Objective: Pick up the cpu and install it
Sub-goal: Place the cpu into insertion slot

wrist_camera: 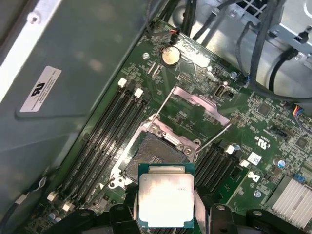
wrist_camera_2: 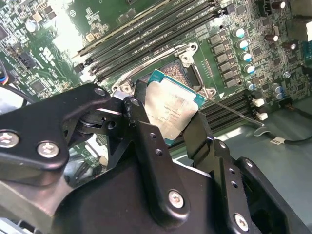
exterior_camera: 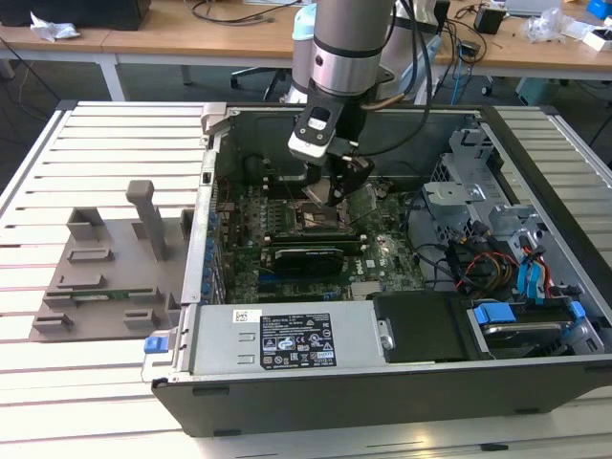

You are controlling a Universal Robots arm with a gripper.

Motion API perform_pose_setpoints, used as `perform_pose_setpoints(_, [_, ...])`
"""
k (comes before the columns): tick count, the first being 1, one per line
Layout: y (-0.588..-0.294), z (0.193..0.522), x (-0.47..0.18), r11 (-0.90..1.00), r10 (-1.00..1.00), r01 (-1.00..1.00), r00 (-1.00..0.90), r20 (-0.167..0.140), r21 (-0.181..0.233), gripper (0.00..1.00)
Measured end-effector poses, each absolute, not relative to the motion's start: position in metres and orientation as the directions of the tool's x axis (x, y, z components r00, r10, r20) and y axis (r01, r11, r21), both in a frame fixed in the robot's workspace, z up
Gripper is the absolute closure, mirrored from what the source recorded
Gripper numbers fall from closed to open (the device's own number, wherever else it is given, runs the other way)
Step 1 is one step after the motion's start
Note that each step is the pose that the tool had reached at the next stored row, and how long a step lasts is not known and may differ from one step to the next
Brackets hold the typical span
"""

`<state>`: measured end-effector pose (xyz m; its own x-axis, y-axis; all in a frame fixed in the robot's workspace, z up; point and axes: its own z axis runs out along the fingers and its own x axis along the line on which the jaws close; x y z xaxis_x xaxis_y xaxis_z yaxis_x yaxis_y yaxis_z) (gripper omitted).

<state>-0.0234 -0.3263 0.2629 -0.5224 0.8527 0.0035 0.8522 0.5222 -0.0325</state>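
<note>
My gripper [wrist_camera_2: 168,119] is shut on the cpu [wrist_camera_2: 169,110], a flat square chip with a silvery lid and a thin rim, held by two opposite edges between the black fingers [wrist_camera_2: 141,122]. The cpu [wrist_camera: 165,201] hangs just above the dark metal-framed socket [wrist_camera: 153,156] on the green motherboard, whose load plate [wrist_camera: 200,105] stands flipped open. In the exterior view the gripper [exterior_camera: 335,186] is down inside the open computer case, over the motherboard's middle [exterior_camera: 320,218].
Memory slots [wrist_camera: 114,131] flank the socket on both sides. The case walls [exterior_camera: 206,220], a drive cage with blue tabs [exterior_camera: 526,287] and cables crowd the exterior view's right. A grey slotted fixture plate [exterior_camera: 105,277] lies on the table at the exterior view's left.
</note>
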Motion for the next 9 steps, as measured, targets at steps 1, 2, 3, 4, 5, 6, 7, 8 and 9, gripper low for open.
perform_pose_setpoints(1, [-0.3264, 0.2629, -0.0234, 0.516, 0.856, 0.856, -0.517, 0.002, -0.034, 0.45])
perform_pose_setpoints(2, [-0.3264, 0.2629, -0.0235, 0.508, 0.861, 0.861, -0.508, -0.001, -0.035, 0.45])
perform_pose_setpoints(3, [-0.3264, 0.2630, -0.0235, 0.504, 0.863, 0.863, -0.504, -0.003, -0.036, 0.45])
perform_pose_setpoints(4, [-0.3264, 0.2630, -0.0235, 0.500, 0.866, 0.865, -0.501, -0.004, -0.037, 0.45])
perform_pose_setpoints(5, [-0.3264, 0.2629, -0.0235, 0.494, 0.869, 0.869, -0.494, -0.005, -0.037, 0.45])
perform_pose_setpoints(6, [-0.3264, 0.2629, -0.0234, 0.490, 0.871, 0.871, -0.490, -0.005, -0.037, 0.45])
perform_pose_setpoints(7, [-0.3264, 0.2629, -0.0234, 0.486, 0.874, 0.873, -0.486, -0.005, -0.038, 0.45])
perform_pose_setpoints(8, [-0.3264, 0.2629, -0.0235, 0.479, 0.878, 0.877, -0.479, -0.006, -0.038, 0.45])
perform_pose_setpoints(9, [-0.3263, 0.2628, -0.0235, 0.465, 0.885, 0.884, -0.466, -0.006, -0.038, 0.45])
